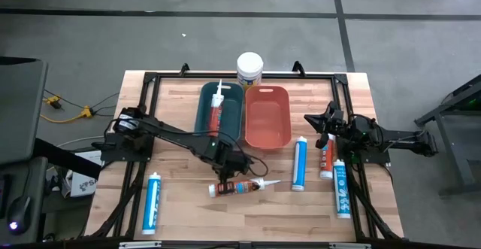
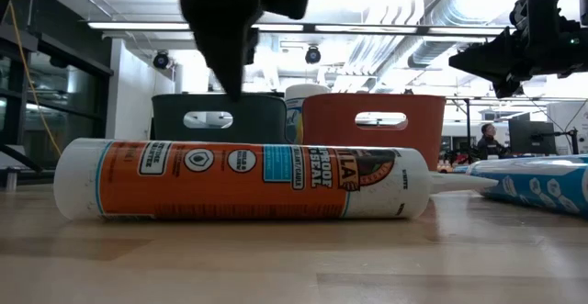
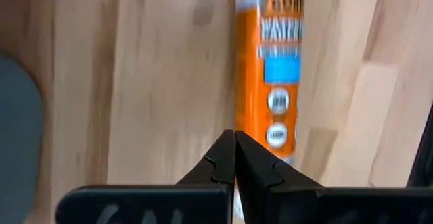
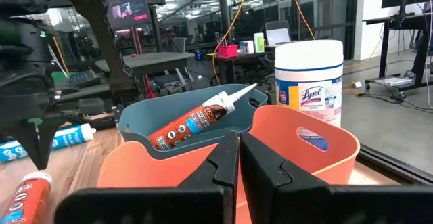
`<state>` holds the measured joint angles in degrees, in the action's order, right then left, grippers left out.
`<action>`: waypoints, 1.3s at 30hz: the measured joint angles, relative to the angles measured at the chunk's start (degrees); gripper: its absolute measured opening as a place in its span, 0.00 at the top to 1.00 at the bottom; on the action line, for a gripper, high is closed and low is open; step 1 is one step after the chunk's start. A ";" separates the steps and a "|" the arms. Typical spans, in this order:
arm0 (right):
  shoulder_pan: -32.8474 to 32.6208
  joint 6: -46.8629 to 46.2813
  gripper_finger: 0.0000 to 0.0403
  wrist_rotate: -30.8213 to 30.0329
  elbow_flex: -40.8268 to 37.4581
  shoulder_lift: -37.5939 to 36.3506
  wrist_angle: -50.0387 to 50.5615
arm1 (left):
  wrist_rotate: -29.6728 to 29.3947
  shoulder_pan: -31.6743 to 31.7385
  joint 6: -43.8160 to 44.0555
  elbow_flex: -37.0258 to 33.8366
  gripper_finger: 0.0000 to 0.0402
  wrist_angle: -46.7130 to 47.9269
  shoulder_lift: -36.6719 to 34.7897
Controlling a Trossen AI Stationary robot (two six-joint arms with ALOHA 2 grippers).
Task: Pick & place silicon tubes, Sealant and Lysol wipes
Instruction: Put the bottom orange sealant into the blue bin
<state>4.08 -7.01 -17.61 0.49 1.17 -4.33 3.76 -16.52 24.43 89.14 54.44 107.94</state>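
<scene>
Fingers (image 3: 223,166) closed (left), seemingly over sealant tube (image 3: 277,68)

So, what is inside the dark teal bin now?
The teal bin holds one orange sealant tube, leaning with its nozzle up against the rim. The tube and the bin walls hide part of the floor.

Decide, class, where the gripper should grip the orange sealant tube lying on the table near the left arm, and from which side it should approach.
Probably mid-barrel, from straight above. The orange sealant tube lies flat on the table, nozzle toward the right arm's side, so the round body offers two free sides across its width. The left gripper, shut above it, must open first. Avoid the thin nozzle.
</scene>
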 joint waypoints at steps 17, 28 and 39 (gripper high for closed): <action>0.01 -0.02 0.97 -0.03 -0.02 0.00 -0.10 | -6.88 -4.61 5.77 0.16 1.00 -5.64 3.04; 0.00 0.00 0.97 -0.04 0.00 0.00 -0.08 | -11.20 -5.68 7.33 0.09 0.84 -7.72 3.61; 0.01 0.00 0.97 -0.02 0.00 -0.02 -0.04 | -9.02 -5.63 9.09 -0.11 0.26 -10.63 5.73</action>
<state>4.09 -7.01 -17.63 0.49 1.15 -4.36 -5.26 -22.15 33.52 89.03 43.82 113.67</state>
